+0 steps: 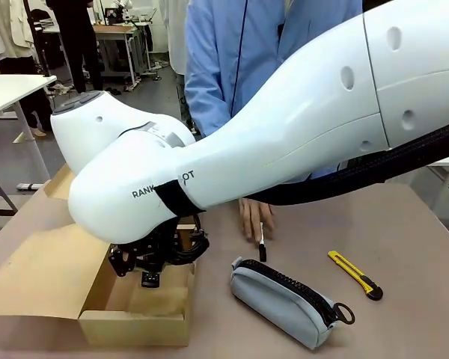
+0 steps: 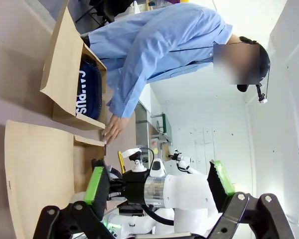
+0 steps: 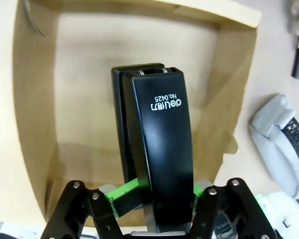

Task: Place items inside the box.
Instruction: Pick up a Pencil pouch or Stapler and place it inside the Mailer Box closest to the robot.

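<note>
A black stapler (image 3: 157, 149) stands between the green pads (image 3: 123, 193) of my right gripper (image 3: 162, 191), which is shut on it low inside the cardboard box (image 3: 35, 99). From the front, the right gripper (image 1: 153, 263) hangs over the box (image 1: 135, 320) at the lower left. A grey zip pouch (image 1: 280, 298) with a ring pull lies right of the box. Farther right is a yellow-black utility knife (image 1: 355, 274). The person's hand (image 1: 252, 215) rests on a black-and-white marker pen (image 1: 262, 244). My left gripper (image 2: 158, 181) is open and holds nothing. A navy pouch (image 2: 87, 92) lies in another box.
The box's long flap (image 1: 37, 277) lies open toward the table's left front. My big white right arm (image 1: 299, 127) crosses the middle of the front view and hides much of the table behind it. A person in a blue shirt (image 1: 224, 67) stands at the far side.
</note>
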Robot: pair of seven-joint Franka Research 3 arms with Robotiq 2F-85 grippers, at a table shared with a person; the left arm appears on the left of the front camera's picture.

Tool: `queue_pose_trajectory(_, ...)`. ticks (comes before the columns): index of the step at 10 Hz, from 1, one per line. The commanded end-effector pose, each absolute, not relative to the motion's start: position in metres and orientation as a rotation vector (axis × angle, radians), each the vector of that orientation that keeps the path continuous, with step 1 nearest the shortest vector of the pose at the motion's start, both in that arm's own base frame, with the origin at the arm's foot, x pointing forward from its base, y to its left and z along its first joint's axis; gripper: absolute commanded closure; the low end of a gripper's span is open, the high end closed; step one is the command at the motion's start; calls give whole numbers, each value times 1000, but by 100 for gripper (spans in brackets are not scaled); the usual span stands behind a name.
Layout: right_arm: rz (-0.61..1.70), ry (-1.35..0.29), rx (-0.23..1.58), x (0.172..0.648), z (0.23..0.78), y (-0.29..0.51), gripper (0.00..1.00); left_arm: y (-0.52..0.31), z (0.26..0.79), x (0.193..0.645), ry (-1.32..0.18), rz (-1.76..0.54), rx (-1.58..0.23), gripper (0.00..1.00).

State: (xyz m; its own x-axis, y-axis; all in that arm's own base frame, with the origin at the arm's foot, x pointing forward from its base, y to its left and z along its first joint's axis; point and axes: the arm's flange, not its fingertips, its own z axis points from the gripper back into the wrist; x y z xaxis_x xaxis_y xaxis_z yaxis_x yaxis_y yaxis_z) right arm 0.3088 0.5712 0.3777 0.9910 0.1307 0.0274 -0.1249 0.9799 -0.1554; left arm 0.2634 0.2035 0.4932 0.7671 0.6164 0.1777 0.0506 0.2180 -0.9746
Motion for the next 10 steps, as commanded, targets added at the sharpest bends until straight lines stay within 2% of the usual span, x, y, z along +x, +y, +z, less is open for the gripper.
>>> queue_pose_trajectory(1,106,-18,-169,307,381,567,20,202,493,262,-637,408,-1317,0)
queue_pose_trajectory(2,99,-20,-165,305,381,565,0,202,493,262,-637,408,-1317,0)
queue_pose_trajectory(4,80,-34,-161,306,383,563,0,202,493,262,-637,408,-1317,0)
queue_pose_trajectory(5,74,-30,-156,307,382,561,12,202,493,262,-637,408,-1317,0)
queue_pose_trajectory(6,70,-32,-149,307,381,560,2,202,493,262,-637,408,-1317,0)
queue_pose_trajectory(10,68,-48,-114,305,384,552,0,202,493,262,-637,408,-1317,0)
